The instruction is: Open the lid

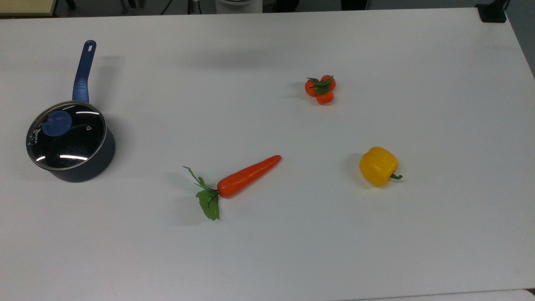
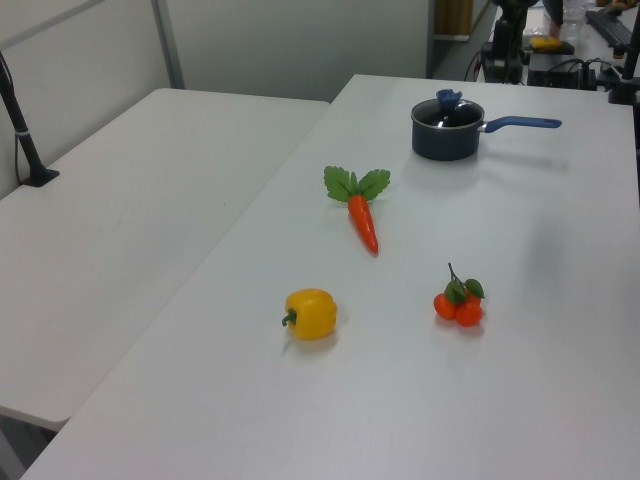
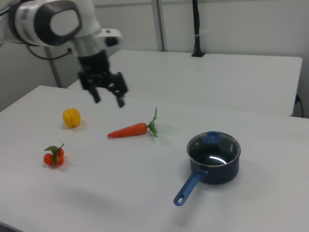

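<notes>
The white table [image 1: 267,259] stands beside a second white table [image 3: 217,72] before pale wall panels, and it carries a carrot [image 1: 246,176], a yellow pepper [image 1: 377,166] and a cluster of 3 small tomatoes [image 1: 320,89]. The lid [image 1: 66,135] lies flat and level on the saucepan [image 1: 100,161] at the top view's left edge — blue knob upward, no long axis, while the pan handle runs toward the top view's upper edge. The gripper [image 3: 108,100] hangs in the air above the table, well apart from the lid — fingers spread and pinching nothing.

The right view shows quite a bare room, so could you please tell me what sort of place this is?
Probably a robotics lab rather than a kitchen. The Franka arm's gripper hangs open above a plain white table, where a lidded saucepan sits among a toy-like carrot and yellow pepper. A dark post stands clamped on the table behind.
</notes>
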`<action>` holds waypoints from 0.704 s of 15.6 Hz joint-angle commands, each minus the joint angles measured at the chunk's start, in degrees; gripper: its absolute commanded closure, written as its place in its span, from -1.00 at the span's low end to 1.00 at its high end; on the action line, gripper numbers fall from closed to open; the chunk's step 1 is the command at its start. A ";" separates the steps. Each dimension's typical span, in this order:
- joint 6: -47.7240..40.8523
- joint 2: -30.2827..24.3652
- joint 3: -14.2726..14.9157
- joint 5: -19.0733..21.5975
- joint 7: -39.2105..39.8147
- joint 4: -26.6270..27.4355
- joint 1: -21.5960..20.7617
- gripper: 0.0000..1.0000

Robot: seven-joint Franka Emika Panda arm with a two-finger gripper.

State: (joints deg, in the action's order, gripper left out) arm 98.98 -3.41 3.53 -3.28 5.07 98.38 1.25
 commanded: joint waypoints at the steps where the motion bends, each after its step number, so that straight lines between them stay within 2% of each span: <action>1: 0.95 7.52 0.07 2.92 5.91 -8.27 7.34 -1.00; 4: 3.40 13.15 0.16 3.45 8.20 -12.77 12.01 -1.00; 7: 11.21 16.06 0.08 6.26 8.29 -12.77 15.96 -1.00; 11: 17.28 20.01 0.08 8.46 10.04 -12.77 18.69 -1.00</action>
State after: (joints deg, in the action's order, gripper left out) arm 112.86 13.82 3.83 2.95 13.00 87.11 18.27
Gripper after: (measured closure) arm 0.000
